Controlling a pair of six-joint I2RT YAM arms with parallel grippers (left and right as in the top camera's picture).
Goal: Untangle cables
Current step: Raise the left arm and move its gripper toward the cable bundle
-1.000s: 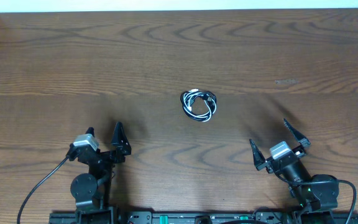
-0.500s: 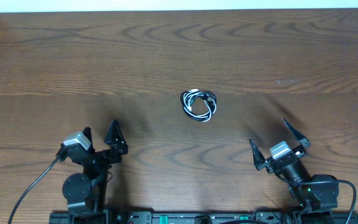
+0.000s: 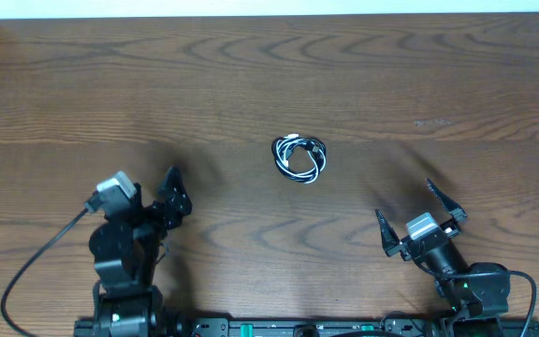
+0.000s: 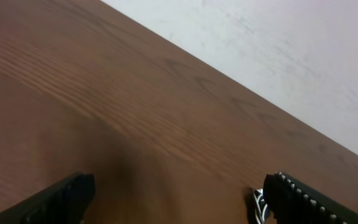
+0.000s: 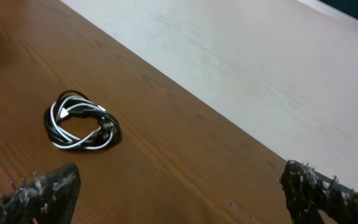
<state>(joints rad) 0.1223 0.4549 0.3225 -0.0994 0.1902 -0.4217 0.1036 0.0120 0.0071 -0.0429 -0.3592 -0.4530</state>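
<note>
The black and white cables lie coiled together in one small bundle at the middle of the wooden table. The bundle shows at the left of the right wrist view and only as a sliver by the right finger in the left wrist view. My left gripper is open and empty, at the near left, well left of the bundle. My right gripper is open and empty at the near right, apart from the bundle.
The wooden table ends at a pale strip along its far edge. A thick black robot wire trails from the left arm at the near left. The arm bases stand at the near edge.
My left arm has risen and swung its gripper forward. The right arm and the cables have not moved.
</note>
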